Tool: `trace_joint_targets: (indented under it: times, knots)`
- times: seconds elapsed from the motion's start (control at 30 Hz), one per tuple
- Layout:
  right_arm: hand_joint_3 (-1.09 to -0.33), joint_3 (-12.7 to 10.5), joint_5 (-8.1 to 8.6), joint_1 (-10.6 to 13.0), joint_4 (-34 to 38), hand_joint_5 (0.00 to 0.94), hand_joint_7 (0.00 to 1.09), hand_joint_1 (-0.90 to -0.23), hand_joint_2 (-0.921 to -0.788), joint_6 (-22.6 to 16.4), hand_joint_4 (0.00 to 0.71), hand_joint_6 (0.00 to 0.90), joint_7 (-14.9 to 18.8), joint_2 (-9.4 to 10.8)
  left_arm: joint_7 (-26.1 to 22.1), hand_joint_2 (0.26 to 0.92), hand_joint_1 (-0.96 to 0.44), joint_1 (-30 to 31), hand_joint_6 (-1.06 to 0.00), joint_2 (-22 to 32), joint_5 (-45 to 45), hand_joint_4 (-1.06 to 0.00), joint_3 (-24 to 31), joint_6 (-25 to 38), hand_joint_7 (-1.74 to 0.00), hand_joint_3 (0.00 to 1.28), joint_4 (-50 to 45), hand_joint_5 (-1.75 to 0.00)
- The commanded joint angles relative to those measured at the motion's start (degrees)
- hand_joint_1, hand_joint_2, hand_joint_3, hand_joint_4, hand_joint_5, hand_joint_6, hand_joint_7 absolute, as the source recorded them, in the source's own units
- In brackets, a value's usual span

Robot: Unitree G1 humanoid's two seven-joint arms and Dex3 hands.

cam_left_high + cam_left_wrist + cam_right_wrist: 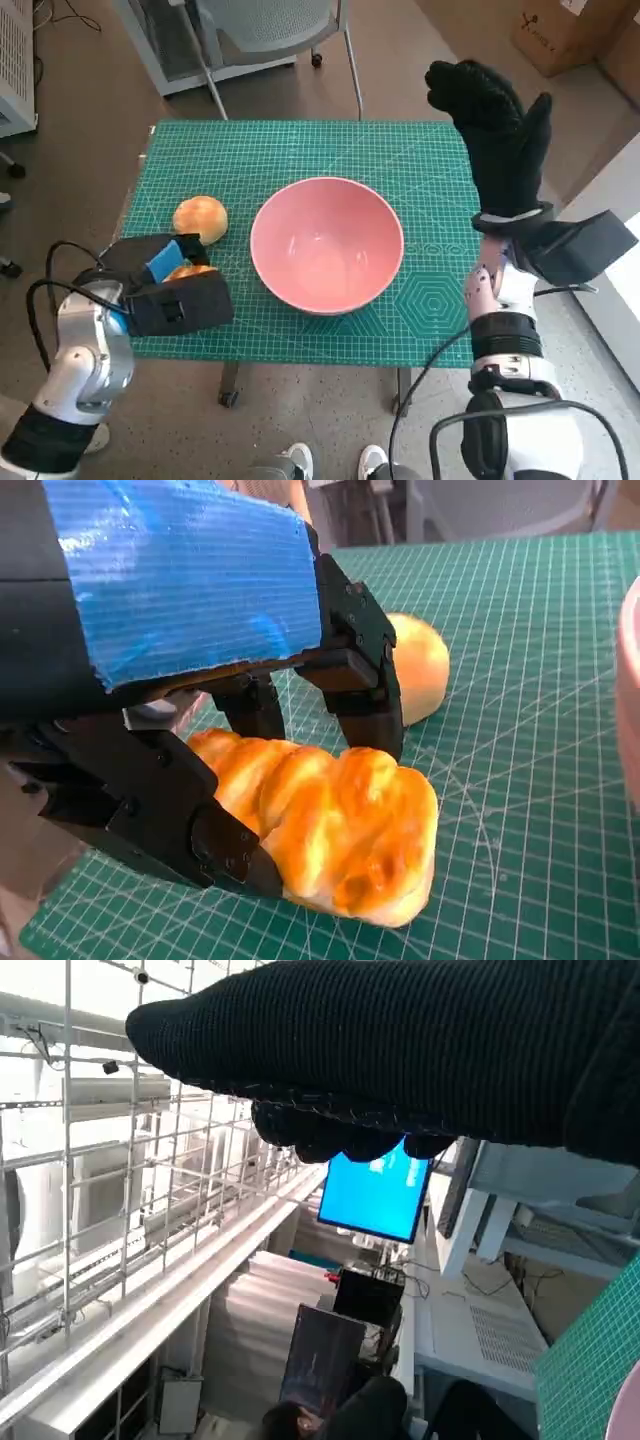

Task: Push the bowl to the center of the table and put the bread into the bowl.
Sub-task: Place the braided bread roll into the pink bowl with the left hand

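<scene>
A pink bowl is seen standing upright near the middle of the green cutting mat that covers the small table, with nothing in it. To the robot's left of the bowl, a braided bread loaf is gripped by the left hand, whose black fingers are closed over the loaf from above while a lower finger is pressed against its near side; the underside of the loaf appears to lie on or just above the mat. In the head view only a small golden part of this loaf is shown beneath the blue-taped back of the hand. A round bread roll is left lying on the mat just beyond the left hand, apart from the bowl, and is seen in the left wrist view right behind the fingers. The right hand is held raised above the table's far right corner, well apart from the bowl, with its gloved fingers extended and nothing held in it. In the right wrist view the glove is shown as a dark band, and a lit blue monitor and a seated person are seen in the room behind it. A grey chair is placed beyond the table, and a pair of white shoes is seen on the floor at its near edge.
</scene>
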Motion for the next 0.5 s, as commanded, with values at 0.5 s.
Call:
trace_joint_targets:
  times: [0.5]
  knots:
    - [-0.563,-0.3,1.12,1.74,-0.23,0.002,0.02,-0.661,-0.921,0.21,0.288,0.387,1.03,-0.43,-2.13,0.92,0.0,-7.77,-0.61,-0.78,-2.67,-0.7,4.7,-2.21,-1.22,0.06,-8.13,-1.11]
